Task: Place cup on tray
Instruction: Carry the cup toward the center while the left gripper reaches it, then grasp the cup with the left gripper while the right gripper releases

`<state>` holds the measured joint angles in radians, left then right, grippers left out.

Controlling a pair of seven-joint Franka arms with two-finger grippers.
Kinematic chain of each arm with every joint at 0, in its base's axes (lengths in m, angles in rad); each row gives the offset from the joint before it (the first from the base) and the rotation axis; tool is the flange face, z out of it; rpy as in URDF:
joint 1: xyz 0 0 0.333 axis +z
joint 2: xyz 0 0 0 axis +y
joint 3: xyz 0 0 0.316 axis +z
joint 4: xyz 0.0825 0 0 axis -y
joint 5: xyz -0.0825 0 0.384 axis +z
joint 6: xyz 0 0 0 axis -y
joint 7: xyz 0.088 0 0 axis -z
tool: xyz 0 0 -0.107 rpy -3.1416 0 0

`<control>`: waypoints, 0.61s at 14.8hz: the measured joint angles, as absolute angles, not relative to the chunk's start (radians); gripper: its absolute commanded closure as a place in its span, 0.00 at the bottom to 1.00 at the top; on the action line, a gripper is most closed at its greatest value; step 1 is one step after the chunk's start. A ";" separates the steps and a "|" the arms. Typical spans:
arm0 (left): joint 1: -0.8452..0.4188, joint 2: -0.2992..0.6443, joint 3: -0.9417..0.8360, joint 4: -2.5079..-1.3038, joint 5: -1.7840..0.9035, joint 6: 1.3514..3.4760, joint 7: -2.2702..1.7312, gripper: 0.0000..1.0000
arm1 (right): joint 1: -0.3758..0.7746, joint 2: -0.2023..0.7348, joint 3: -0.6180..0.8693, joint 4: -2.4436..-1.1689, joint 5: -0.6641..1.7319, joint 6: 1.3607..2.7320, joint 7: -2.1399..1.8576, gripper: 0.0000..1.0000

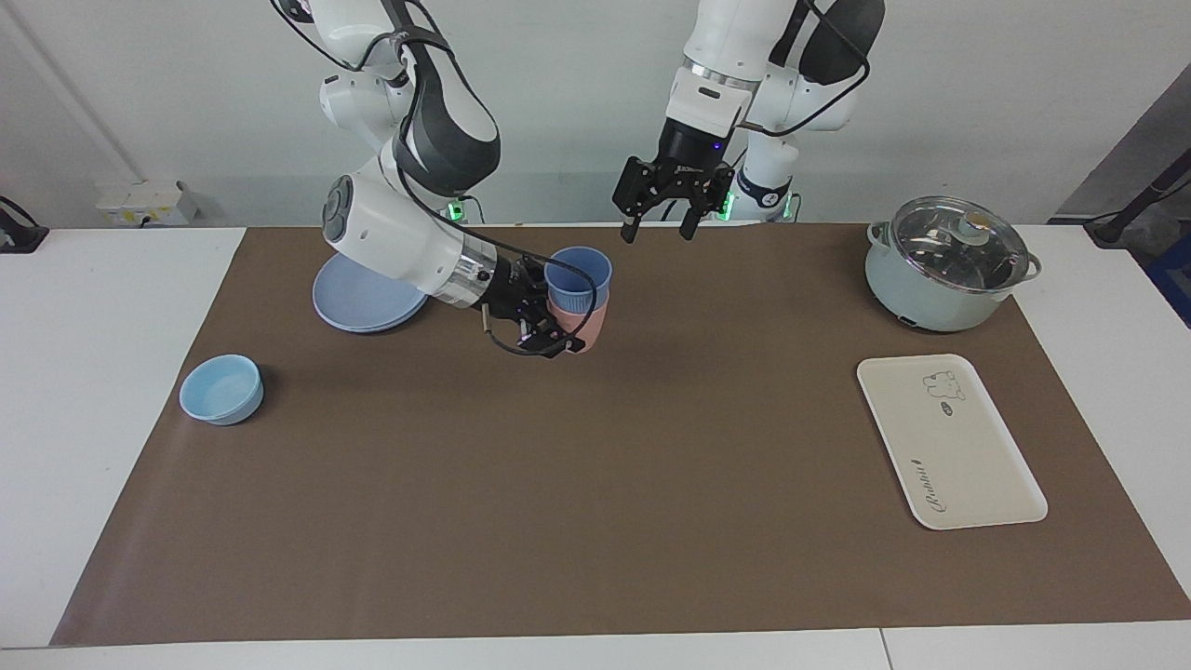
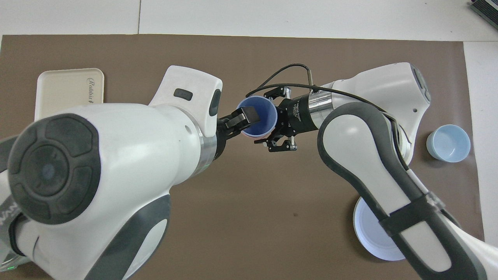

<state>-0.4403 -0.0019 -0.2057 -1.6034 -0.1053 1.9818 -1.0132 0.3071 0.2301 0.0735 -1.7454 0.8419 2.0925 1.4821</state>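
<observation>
The periwinkle-blue cup (image 1: pixel 578 276) is nested in a pink cup (image 1: pixel 586 321) held in the air above the middle of the mat, toward the robots. My right gripper (image 1: pixel 551 326) reaches in at a slant from the right arm's end, its fingers on either side of the pink cup and closed on it. My left gripper (image 1: pixel 661 231) is open and empty in the air above the cups, not touching them. In the overhead view the left gripper (image 2: pixel 241 120) covers part of the blue cup (image 2: pixel 261 123); the pink cup is hidden there. The cream tray (image 1: pixel 949 447) lies bare at the left arm's end, also seen in the overhead view (image 2: pixel 66 91).
A lidded pale-green pot (image 1: pixel 944 265) stands nearer to the robots than the tray. A round blue plate (image 1: pixel 358 298) lies under the right arm. A low light-blue bowl (image 1: pixel 221 389) sits at the right arm's end. A brown mat (image 1: pixel 595 521) covers the table.
</observation>
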 measured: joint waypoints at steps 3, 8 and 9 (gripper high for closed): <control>-0.441 0.017 -0.202 -1.593 -0.101 1.994 -1.021 0.23 | 0.341 0.230 0.073 -1.750 0.842 2.156 1.518 1.00; -0.440 0.064 -0.195 -1.593 -0.049 2.008 -1.022 0.38 | 0.360 0.230 0.073 -1.760 0.842 2.216 1.550 1.00; -0.440 0.068 -0.194 -1.593 -0.040 2.008 -1.022 0.43 | 0.360 0.230 0.072 -1.761 0.842 2.216 1.550 1.00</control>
